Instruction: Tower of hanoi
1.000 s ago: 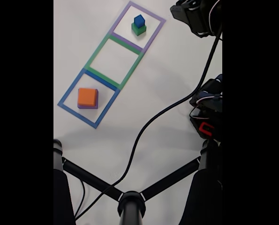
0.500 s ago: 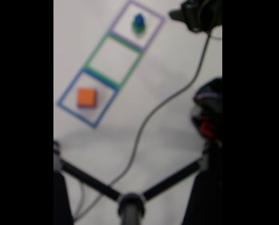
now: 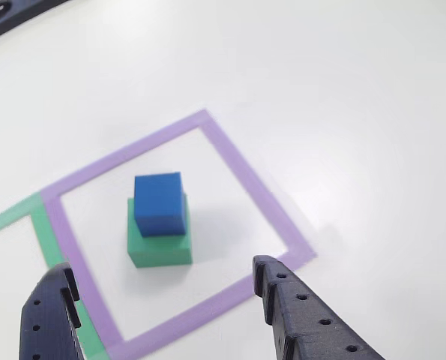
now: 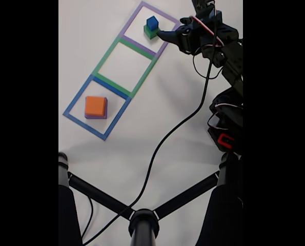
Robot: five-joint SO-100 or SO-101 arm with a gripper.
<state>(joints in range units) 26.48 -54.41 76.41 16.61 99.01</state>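
A small dark blue cube sits on a larger green cube inside the purple square outline. My gripper hovers just in front of this stack, open, with one dark finger on each side and nothing between them. In the fixed view the blue cube and green cube are at the top, with the gripper close to their right. An orange cube rests on a purple cube inside the blue outline.
A green square outline lies between the purple and blue ones. A black cable runs across the white table. Black stand legs cross the bottom, and the arm's base is at the right. A black strip lies at the far left edge.
The gripper has moved from the top right corner down and left to the blue and green stack. The cubes have not moved.
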